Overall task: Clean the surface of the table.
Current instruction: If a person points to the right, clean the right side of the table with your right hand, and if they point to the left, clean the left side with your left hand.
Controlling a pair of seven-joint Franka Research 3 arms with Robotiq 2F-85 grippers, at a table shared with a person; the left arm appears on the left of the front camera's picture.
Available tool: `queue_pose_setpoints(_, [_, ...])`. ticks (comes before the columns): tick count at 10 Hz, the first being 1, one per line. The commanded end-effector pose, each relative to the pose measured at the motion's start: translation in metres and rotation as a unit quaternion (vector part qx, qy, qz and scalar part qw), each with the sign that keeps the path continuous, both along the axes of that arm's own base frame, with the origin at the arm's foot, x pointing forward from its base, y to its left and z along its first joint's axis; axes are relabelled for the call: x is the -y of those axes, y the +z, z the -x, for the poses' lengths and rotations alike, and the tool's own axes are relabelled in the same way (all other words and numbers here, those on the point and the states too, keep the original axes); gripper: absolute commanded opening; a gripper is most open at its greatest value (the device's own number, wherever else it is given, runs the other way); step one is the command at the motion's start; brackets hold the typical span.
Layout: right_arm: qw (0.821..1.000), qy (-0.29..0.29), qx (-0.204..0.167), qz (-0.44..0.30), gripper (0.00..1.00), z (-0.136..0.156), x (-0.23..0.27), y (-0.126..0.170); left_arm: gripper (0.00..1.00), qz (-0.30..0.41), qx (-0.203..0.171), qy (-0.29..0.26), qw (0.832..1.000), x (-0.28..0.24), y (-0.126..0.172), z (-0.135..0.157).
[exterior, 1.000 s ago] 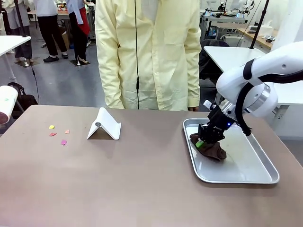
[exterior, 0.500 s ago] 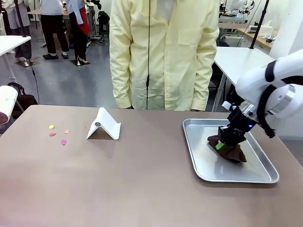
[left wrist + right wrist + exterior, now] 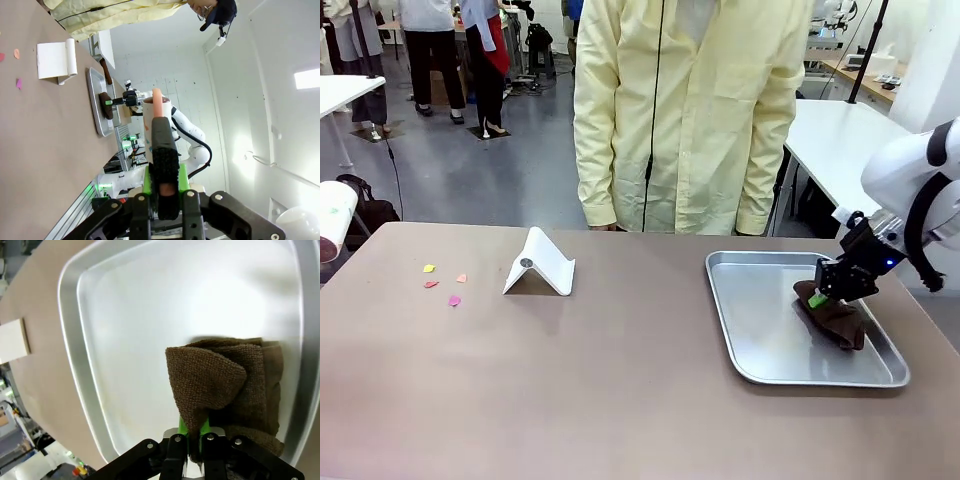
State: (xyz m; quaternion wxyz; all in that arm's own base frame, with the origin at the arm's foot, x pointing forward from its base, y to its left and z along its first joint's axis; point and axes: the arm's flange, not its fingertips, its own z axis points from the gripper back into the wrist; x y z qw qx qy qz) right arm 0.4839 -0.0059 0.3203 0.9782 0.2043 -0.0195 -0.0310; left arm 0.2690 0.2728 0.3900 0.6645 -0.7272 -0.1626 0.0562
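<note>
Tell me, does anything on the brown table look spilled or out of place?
Yes. A few small coloured scraps lie scattered like litter on the table near its left end, left of the white stand. The brown cloth, pinched by the right gripper, sits bunched in the silver tray.

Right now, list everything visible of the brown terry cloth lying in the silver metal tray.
The brown terry cloth is a soft, looped-pile rag, crumpled and folded over itself, with one corner flap turned up. It lies inside the silver metal tray, on its floor near the right-hand rim. The right gripper is shut on its edge, pinching a fold.
</note>
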Motion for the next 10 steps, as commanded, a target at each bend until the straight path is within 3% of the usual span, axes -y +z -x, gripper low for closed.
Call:
queue_pose_setpoints(1, [1.000, -0.005, 0.014, -0.011, 0.08, 0.005, -0.003, -0.003, 0.00, 0.003, 0.011, 0.000, 1.000, 0.002, 0.002, 0.002])
queue_pose_setpoints(3, [0.999, -0.012, 0.021, -0.042, 0.08, 0.005, -0.003, -0.001, 0.00, 0.003, 0.011, 0.000, 1.000, 0.002, 0.002, 0.002])
queue_pose_setpoints(5, [0.985, -0.048, 0.039, -0.163, 0.08, 0.012, 0.009, 0.022, 0.00, 0.003, 0.011, 0.000, 1.000, 0.002, 0.002, 0.002])
queue_pose_setpoints(6, [0.973, -0.083, 0.030, -0.215, 0.08, 0.017, 0.017, 0.033, 0.00, 0.003, 0.011, 0.000, 1.000, 0.002, 0.002, 0.002])
queue_pose_setpoints(8, [0.939, -0.121, 0.005, -0.321, 0.08, 0.030, 0.032, 0.050, 0.00, 0.003, 0.011, 0.000, 1.000, 0.002, 0.002, 0.002])
queue_pose_setpoints(10, [0.890, -0.111, -0.035, -0.441, 0.08, 0.045, 0.055, 0.064, 0.00, 0.003, 0.011, 0.000, 1.000, 0.002, 0.002, 0.002])
